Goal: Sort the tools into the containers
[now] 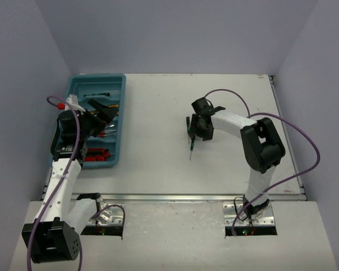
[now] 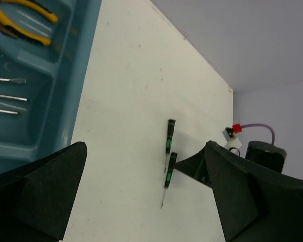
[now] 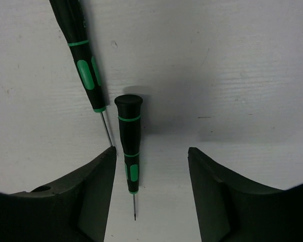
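Note:
Two thin green-and-black screwdrivers (image 1: pixel 190 141) lie end to end on the white table. My right gripper (image 1: pixel 199 129) hangs open just over them. In the right wrist view one screwdriver (image 3: pixel 129 151) lies between the open fingers, close to the left one (image 3: pixel 98 176), and the other screwdriver (image 3: pixel 80 55) lies beyond it at upper left. My right gripper (image 3: pixel 150 151) holds nothing. The teal tray (image 1: pixel 96 78) stands at far left with my open, empty left gripper (image 1: pixel 108 117) above it. The left wrist view shows the left gripper (image 2: pixel 145 146), both screwdrivers (image 2: pixel 169 138) and the tray (image 2: pixel 70 85).
In the tray lie red-handled tools (image 1: pixel 96 155) at the near end, a thin screwdriver (image 1: pixel 101 93) at the far end, yellow-handled pliers (image 2: pixel 28 22) and thin shafts (image 2: pixel 7 96). Grey walls close in the table on three sides. Purple cables loop off both arms.

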